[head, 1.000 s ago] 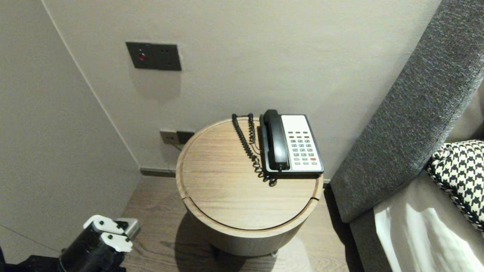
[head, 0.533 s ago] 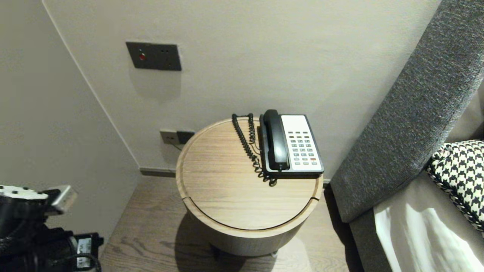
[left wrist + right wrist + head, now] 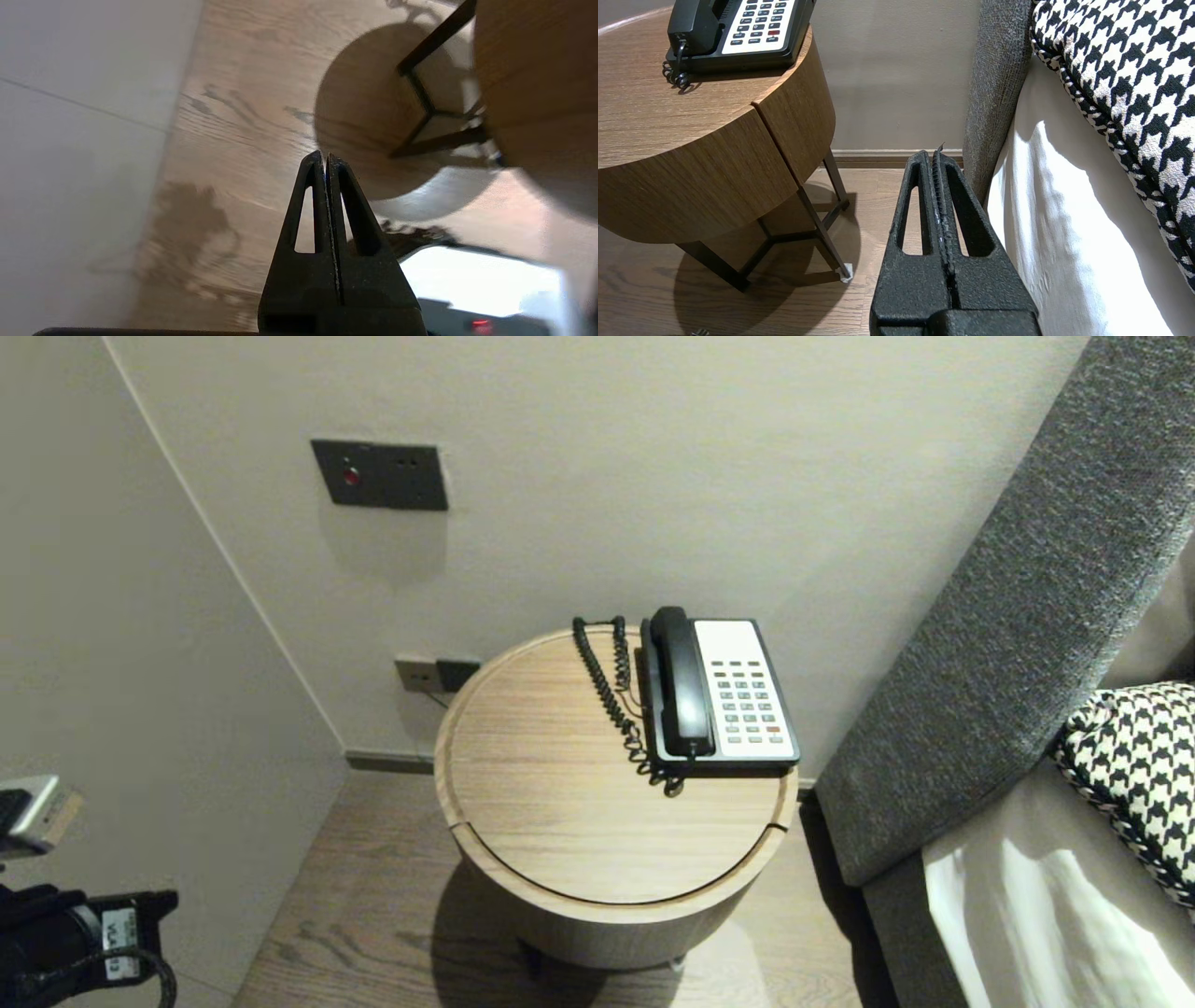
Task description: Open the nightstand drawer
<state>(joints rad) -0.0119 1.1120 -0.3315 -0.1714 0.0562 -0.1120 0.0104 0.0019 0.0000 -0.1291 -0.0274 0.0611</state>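
Room: bedside corner, a round wooden side table (image 3: 560,840) standing against the wall (image 3: 653,476) with a grey headboard (image 3: 1018,616) just beside it
Change: left arm (image 3: 65,924) is swinging out to the head view's left edge from near the table's front a second ago, widening the gap to the table
Left gripper (image 3: 325,156): hanging over the wooden floor (image 3: 243,116), fingers pressed together on nothing, the table's black leg frame (image 3: 430,112) nearest
Right gripper (image 3: 936,154): sitting parked low between table and bed sheet (image 3: 1064,233), fingers together, empty
Telephone (image 3: 719,695): resting at the table's far right rim, handset (image 3: 681,681) cradled, well apart from both grippers
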